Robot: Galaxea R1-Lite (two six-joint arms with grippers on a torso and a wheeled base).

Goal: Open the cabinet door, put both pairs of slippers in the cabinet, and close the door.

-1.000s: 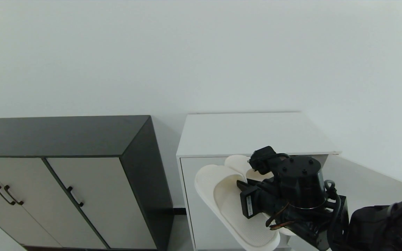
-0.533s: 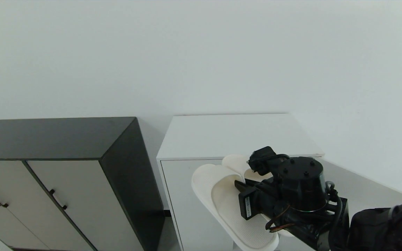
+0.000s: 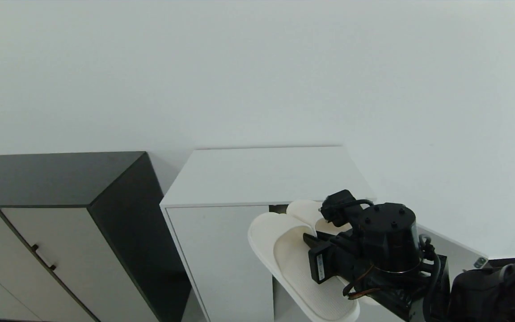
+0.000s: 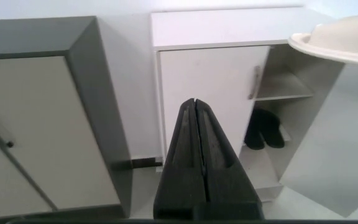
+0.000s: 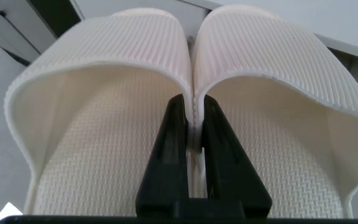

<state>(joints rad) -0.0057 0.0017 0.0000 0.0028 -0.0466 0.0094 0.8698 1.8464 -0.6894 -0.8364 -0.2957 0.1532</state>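
You're mid-carry: right gripper (image 5: pixel 194 107) pinches both white slippers (image 5: pixel 104 93) together; left gripper (image 4: pixel 196 107) sits closed, empty. Next, ease them into the open white cabinet (image 4: pixel 229 28).

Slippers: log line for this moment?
right gripper: shut on white slippers | left gripper: shut, empty | cabinet: door open, dark pair inside

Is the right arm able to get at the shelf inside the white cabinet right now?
Probably yes: the door stands open and the shelf looks bare; the right tool carries the white slippers.
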